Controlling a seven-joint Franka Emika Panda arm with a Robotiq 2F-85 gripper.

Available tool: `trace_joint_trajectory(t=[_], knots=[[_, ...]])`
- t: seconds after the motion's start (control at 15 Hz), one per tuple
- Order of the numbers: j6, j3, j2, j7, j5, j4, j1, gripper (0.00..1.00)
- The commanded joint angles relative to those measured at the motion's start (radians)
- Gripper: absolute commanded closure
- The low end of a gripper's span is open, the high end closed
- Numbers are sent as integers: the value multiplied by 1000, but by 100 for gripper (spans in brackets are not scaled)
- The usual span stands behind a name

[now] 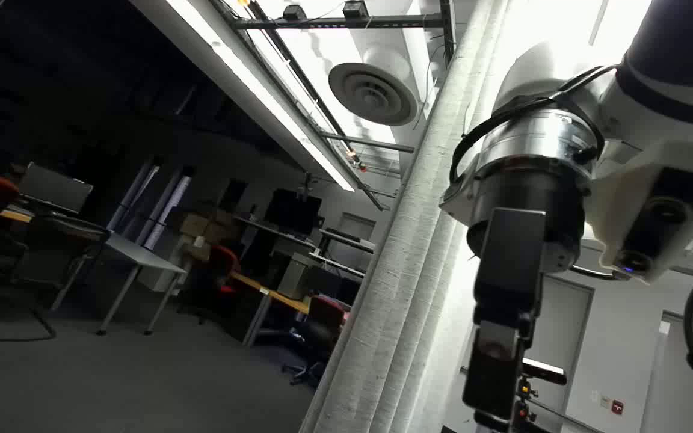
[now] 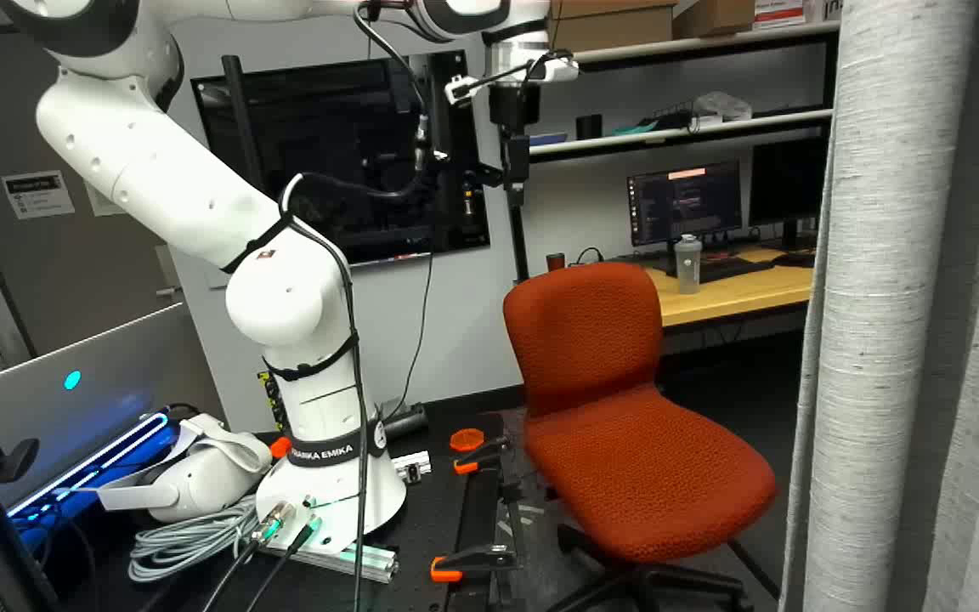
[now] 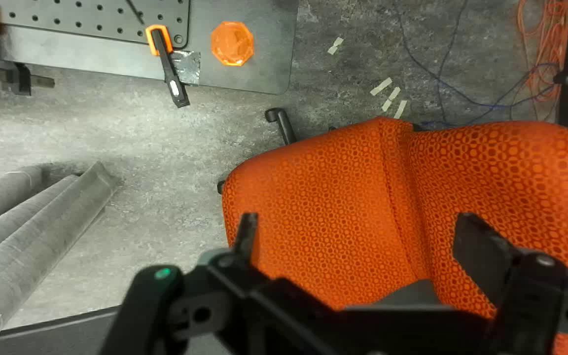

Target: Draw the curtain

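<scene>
The grey curtain [image 2: 889, 280] hangs in folds beyond one edge of the bench [image 3: 269, 71], well apart from my gripper [image 3: 358, 235], which I have spread and unloaded, presumably to take a fold. Orange-tipped clamps [image 3: 170, 71] grip that edge, probably steadying the arm [image 2: 175, 195].

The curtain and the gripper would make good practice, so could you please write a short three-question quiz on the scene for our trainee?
1. Multiple choice: which edge of the wrist view does the curtain reach? A right; B left; C top.
2. True or false: the gripper stands open, with no curtain fabric between its jaws.
3. Short answer: in an exterior view, what red-orange furniture shows between the robot's base and the curtain?

Key: 1 B; 2 true; 3 a chair.
</scene>
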Motion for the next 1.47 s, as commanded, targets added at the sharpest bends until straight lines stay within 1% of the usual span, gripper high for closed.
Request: trace_joint_trajectory(t=[0.0, 0.8, 1.33, 1.4], knots=[[-7, 17, -2, -11, 10, 2, -24, 0], [-7, 17, -2, -11, 10, 2, -24, 0], [51, 43, -14, 30, 10, -16, -51, 0], [-5, -49, -37, -30, -50, 42, -101, 0]])
